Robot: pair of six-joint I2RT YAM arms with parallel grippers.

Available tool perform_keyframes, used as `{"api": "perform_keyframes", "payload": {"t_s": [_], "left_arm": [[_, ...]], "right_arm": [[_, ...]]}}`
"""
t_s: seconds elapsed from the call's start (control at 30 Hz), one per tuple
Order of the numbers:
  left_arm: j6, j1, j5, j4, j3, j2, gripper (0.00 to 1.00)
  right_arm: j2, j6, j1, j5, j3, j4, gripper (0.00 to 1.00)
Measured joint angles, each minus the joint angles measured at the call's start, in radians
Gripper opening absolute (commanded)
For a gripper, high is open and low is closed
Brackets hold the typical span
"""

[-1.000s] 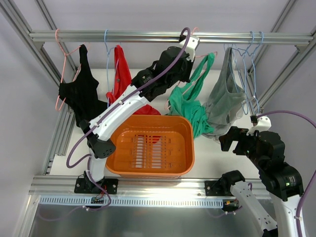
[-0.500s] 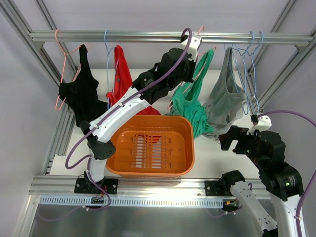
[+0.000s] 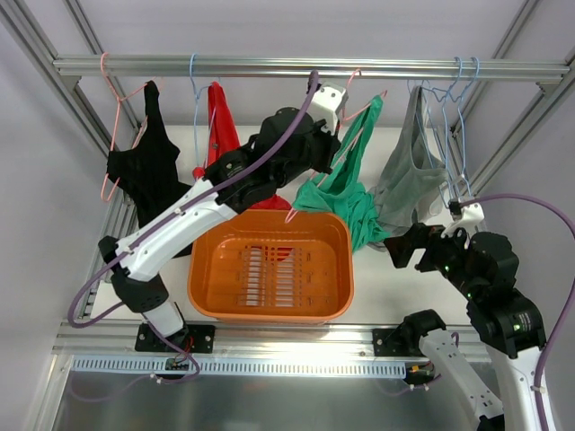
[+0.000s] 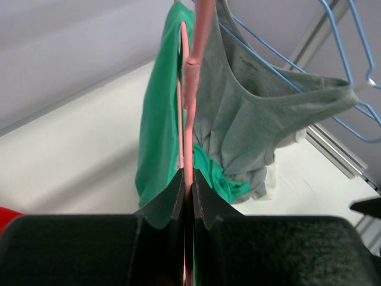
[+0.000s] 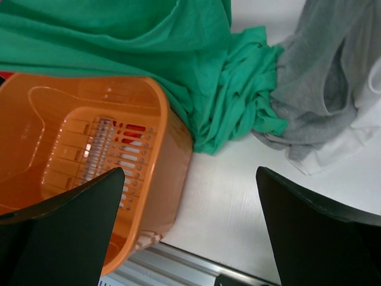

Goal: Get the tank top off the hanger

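Observation:
The teal-green tank top (image 3: pixel 346 193) hangs from the salmon-pink hanger (image 3: pixel 358 115) and bunches on the table behind the basket. The hanger's hook sits just in front of the rail (image 3: pixel 135 65). My left gripper (image 3: pixel 331 148) is shut on the hanger's wire. In the left wrist view the black fingers (image 4: pixel 202 196) pinch the pink hanger (image 4: pixel 190 77), with the tank top (image 4: pixel 156 119) draped to its left. My right gripper (image 3: pixel 404 253) hovers low at the right, open and holding nothing. In its own view the right gripper (image 5: pixel 190 220) looks down past the tank top (image 5: pixel 178 53).
An orange basket (image 3: pixel 211 296) stands front and centre, also in the right wrist view (image 5: pixel 172 149). On the rail hang a black top (image 3: pixel 144 171) on a pink hanger, a red top (image 3: pixel 220 126) and a grey top (image 3: pixel 409 171) on light-blue hangers (image 3: pixel 458 99).
My left arm has moved toward the front with the hanger, so the hook has come from the rail to just in front of it. The tank top followed. My right gripper edged slightly left.

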Motion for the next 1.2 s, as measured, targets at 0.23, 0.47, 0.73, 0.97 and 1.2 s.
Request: {"api": "perform_keyframes", "payload": {"t_s": [0.23, 0.47, 0.73, 0.97, 1.2], "left_arm": [[0.003, 0.0, 0.151, 0.03, -0.156, -0.137, 0.0], [0.012, 0.0, 0.274, 0.05, -0.23, -0.208, 0.0], [0.0, 0.0, 0.349, 0.055, -0.275, -0.243, 0.0], [-0.037, 0.0, 0.389, 0.056, -0.322, -0.297, 0.0], [-0.049, 0.0, 0.429, 0.057, -0.328, -0.315, 0.0]], "right_arm": [[0.107, -0.016, 0.0, -0.054, 0.033, 0.112, 0.88], [0.292, -0.064, 0.0, -0.034, 0.166, 0.198, 0.71], [0.477, -0.134, -0.006, -0.021, 0.329, 0.282, 0.62], [0.547, -0.171, -0.013, -0.072, 0.379, 0.344, 0.54], [0.561, -0.2, -0.014, -0.108, 0.379, 0.426, 0.58]]}}
